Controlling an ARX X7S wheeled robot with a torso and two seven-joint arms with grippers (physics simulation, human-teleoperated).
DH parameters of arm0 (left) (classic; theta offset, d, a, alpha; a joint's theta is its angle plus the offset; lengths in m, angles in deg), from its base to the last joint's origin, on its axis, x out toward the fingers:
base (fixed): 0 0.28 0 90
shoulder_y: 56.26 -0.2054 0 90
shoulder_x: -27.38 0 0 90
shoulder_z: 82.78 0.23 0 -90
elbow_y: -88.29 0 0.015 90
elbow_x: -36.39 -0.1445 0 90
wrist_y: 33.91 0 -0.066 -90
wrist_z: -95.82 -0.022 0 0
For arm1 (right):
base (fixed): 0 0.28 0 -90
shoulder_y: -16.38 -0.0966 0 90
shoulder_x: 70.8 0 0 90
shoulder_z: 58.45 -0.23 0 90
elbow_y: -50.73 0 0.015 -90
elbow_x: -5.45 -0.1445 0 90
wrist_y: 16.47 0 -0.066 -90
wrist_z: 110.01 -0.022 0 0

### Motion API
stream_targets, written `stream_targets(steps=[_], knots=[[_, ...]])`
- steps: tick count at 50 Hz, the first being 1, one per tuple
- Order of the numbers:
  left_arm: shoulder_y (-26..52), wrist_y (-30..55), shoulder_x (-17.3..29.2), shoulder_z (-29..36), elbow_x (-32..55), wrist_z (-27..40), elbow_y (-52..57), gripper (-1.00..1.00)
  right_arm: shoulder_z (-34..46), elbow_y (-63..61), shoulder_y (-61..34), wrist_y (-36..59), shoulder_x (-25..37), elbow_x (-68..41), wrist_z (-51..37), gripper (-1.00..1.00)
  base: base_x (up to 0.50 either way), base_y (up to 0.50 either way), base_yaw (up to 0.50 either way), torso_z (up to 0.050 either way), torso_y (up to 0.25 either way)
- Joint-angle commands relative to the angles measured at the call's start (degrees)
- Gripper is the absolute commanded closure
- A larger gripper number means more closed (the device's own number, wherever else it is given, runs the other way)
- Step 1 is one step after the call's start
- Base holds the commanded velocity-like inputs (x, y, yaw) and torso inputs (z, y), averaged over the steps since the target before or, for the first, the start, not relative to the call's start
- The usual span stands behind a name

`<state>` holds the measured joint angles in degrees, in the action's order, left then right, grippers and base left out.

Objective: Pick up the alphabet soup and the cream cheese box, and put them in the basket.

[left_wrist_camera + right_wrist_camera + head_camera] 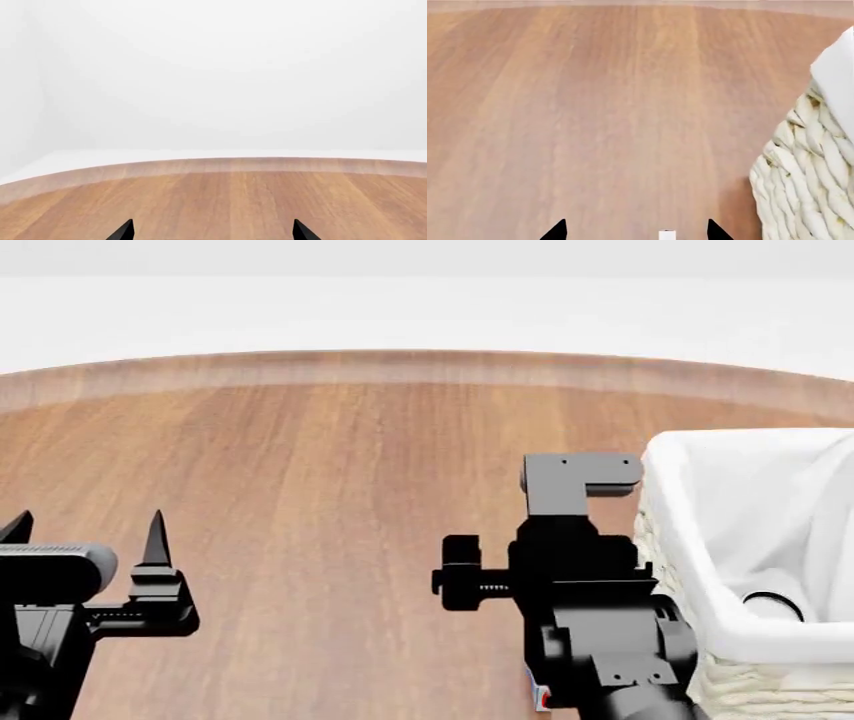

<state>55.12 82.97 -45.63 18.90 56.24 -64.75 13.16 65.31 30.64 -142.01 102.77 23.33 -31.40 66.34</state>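
Left gripper [87, 525] at 8 o'clock, fingers spread, pointing to 12. Right gripper [636, 231] at 5 o'clock, fingers apart, tilted down.

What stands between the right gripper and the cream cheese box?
Nothing visible does. The right gripper is open, and a white edge, probably the cream cheese box, shows between its fingertips on the table. The basket stands to the robot's right.

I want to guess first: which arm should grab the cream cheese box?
Right. Right arm has the cream cheese box between its open jaws, beside the basket; left arm is farther.
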Motion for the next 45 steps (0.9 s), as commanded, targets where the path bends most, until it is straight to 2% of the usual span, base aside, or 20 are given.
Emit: stream_targets(steps=[1,9,18,45], knots=[[0.0,-0.5,0.1,0.3,0.0,0.1,-0.6,-1.00,-12.1,5.1,1.6,3.6,-2.7,13.9,4.1,-1.00,0.00,0.00,0.00,0.000,0.000],[0.0,-0.6,0.1,0.4,0.1,0.0,-0.9,-1.00,-21.4,5.1,2.3,5.1,-3.2,23.7,5.7,-1.00,0.00,0.00,0.00,0.000,0.000],[0.1,-0.9,0.1,0.6,0.1,0.1,-1.4,-1.00,-27.9,5.1,3.4,6.2,-3.6,30.5,4.0,-1.00,0.00,0.00,0.00,0.000,0.000],[-0.3,-2.1,0.5,1.3,0.2,0.0,-2.1,-1.00,-33.5,5.1,4.4,6.2,-3.3,35.5,2.6,-1.00,0.00,0.00,0.00,0.000,0.000]])
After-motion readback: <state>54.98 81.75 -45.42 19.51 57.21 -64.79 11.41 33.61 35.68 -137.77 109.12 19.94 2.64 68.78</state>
